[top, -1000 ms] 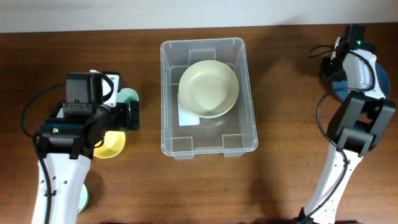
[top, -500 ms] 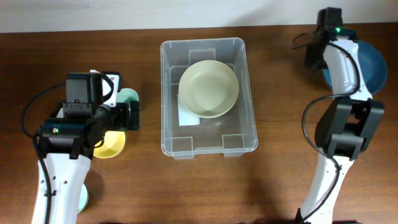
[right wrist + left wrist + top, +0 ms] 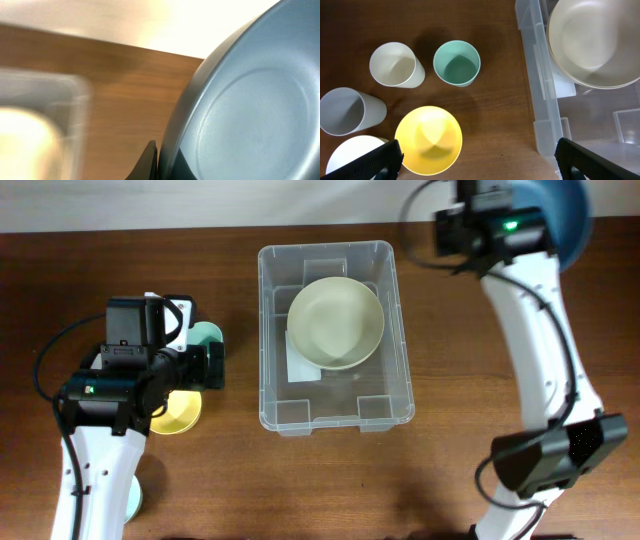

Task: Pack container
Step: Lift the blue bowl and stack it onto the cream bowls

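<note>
Container (image 3: 268,350) sits mid-table in my overhead view, nearer the far edge than the near one. A cream bowl (image 3: 335,322) lies in its far half, partly covering the white label (image 3: 300,368) on the base, and the near half is bare. My right arm (image 3: 535,320) reaches over the far right corner with a blue bowl (image 3: 560,208) held clear of the wood. My left arm (image 3: 100,430) sits by the left edge.

On the left wrist camera, my left gripper (image 3: 479,164) is spread wide with nothing in it. It hovers over a yellow bowl (image 3: 428,141), with a mint cup (image 3: 456,62), a white cup (image 3: 395,65), a grey cup (image 3: 345,111) and a white bowl (image 3: 352,156) close around. The container's wall runs down the right of that view.

The right wrist camera is blurred. My right gripper (image 3: 156,162) appears pinched on the blue bowl's rim. One dark finger shows on each side of the rim, and the bowl hangs tilted on edge.

I take the step in hand to be carrying the blue bowl to the container. I would keep it high enough to clear the container's right rim and level it before going down. I would centre it over the cream bowl so the two nest. A rim pinch lets a bowl swing, so I would go slowly and let go only once it rests. The left arm is best kept out of the way.
</note>
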Motion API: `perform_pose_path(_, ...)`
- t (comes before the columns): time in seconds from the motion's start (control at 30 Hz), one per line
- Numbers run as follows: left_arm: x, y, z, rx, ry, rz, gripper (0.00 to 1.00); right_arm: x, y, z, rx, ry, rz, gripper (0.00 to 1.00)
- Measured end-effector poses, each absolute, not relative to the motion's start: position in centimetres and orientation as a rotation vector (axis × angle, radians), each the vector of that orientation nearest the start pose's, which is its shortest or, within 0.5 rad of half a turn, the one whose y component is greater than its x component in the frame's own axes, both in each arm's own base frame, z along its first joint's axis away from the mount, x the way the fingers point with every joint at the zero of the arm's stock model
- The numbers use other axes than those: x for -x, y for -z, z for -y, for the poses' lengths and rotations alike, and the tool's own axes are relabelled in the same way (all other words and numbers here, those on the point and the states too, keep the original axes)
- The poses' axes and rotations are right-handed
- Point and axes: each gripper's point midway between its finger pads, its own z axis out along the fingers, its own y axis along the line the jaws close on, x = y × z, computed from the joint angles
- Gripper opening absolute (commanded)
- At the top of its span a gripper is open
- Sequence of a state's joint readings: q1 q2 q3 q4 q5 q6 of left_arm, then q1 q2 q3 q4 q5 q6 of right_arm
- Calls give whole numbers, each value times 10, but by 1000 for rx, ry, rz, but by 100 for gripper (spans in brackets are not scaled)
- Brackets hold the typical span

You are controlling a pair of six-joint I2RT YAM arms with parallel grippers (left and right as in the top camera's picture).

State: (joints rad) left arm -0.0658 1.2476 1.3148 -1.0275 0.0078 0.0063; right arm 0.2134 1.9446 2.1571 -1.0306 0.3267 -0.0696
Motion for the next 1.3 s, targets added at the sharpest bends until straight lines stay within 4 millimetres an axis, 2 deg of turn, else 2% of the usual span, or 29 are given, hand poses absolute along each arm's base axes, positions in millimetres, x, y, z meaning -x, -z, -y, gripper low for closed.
perform_pose_path(0.07, -317, -239, 22, -94, 33, -2530, 100, -493, -295, -95, 314, 281, -2355, 4)
perform_pose_path(0.23, -317, -239, 22, -94, 33, -2530, 100, -460, -282, -173, 638, 180, -2362, 4)
perform_pose_path(0.3, -317, -239, 22, -94, 33, -2530, 100, -444, -276, -199, 798, 138, -2353, 4)
perform_pose_path(0.37, -317, -239, 22, -94, 34, -2530, 100, -418, -267, -226, 1027, 75, -2337, 4)
perform_pose_path(0.47, -317, -239, 22, -94, 33, -2530, 100, -398, -259, -245, 1221, 5, -2301, 4)
perform_pose_path(0.7, -317, -239, 22, -94, 34, -2530, 100, -378, -242, -261, 1457, -122, -2229, 4)
perform_pose_path(0.83, -317, -239, 22, -95, 33, -2530, 100, -373, -215, -267, 1540, -173, -2240, 4)
perform_pose_path(0.93, -317, -239, 22, -94, 33, -2530, 100, -369, -183, -269, 1591, -209, -2285, 4)
perform_pose_path(1.07, -317, -239, 22, -95, 33, -2530, 100, -373, -157, -273, 1617, -218, -2300, 4)
perform_pose_path(1.17, -317, -239, 22, -94, 34, -2530, 100, -374, -152, -273, 1622, -217, -2299, 18)
perform_pose_path(1.27, -317, -239, 22, -94, 34, -2530, 100, -376, -153, -275, 1615, -215, -2287, 39)
perform_pose_path(1.3, -317, -239, 22, -95, 33, -2530, 100, -377, -154, -275, 1615, -213, -2282, 42)
